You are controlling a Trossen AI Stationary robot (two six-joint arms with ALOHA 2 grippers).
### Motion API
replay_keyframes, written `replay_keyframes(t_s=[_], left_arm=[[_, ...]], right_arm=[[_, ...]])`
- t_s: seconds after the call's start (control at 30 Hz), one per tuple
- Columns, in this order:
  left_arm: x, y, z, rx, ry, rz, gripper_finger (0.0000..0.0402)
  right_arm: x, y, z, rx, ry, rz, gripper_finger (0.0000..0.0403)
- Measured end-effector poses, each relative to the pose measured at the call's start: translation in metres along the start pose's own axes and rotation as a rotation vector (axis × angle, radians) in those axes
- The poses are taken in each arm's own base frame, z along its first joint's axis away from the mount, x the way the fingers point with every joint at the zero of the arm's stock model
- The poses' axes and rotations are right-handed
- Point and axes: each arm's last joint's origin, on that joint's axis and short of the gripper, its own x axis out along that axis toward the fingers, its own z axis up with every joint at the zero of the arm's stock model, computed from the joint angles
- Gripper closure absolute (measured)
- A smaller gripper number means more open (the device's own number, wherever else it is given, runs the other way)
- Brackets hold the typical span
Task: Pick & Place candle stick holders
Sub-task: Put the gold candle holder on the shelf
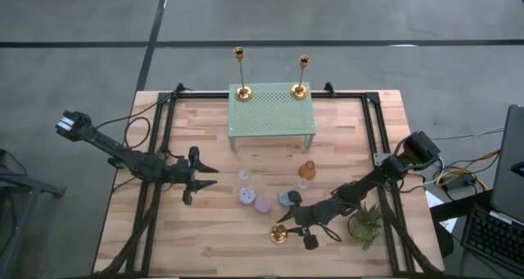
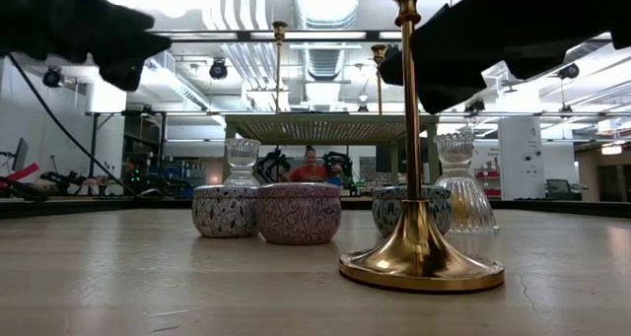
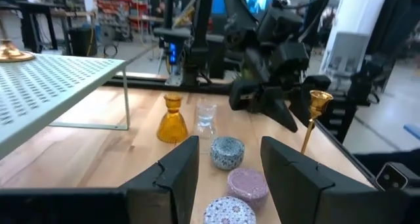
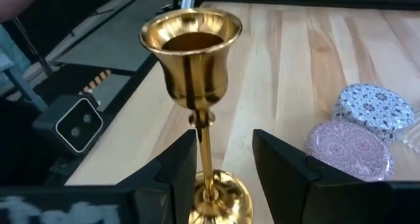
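Two tall gold candle stick holders (image 1: 240, 70) (image 1: 301, 74) stand on their round bases on a green perforated shelf (image 1: 272, 115) at the table's far side. A third gold holder (image 1: 279, 232) stands upright on its base on the wood near the front; it also shows in the low view (image 2: 412, 178). My right gripper (image 4: 223, 158) is open, its fingers on either side of this holder's thin stem (image 4: 207, 152) below the cup, the stem close to one finger. My left gripper (image 1: 211, 177) is open and empty, left of the small tins.
Several patterned round tins (image 1: 262, 204), small clear glass cups (image 1: 244, 177) and an amber glass holder (image 1: 306, 171) sit mid-table between the grippers. A small green plant (image 1: 365, 224) stands at the front right. Black frame rails run along both table sides.
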Motion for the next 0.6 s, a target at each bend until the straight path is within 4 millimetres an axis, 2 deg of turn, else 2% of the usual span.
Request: replay_keyframes(t_s=[0.17,0.6], left_arm=[[-0.013,0.008,-0.02,-0.022,-0.009,0.0,0.0234],[-0.017,0.012,-0.017,0.042,-0.021,0.052,0.0234]], right_arm=[[0.0,0.0,0.001,0.003,-0.013,0.008,0.0272],[0.01,0.001,-0.007,0.008,-0.037,0.015,0.0274]])
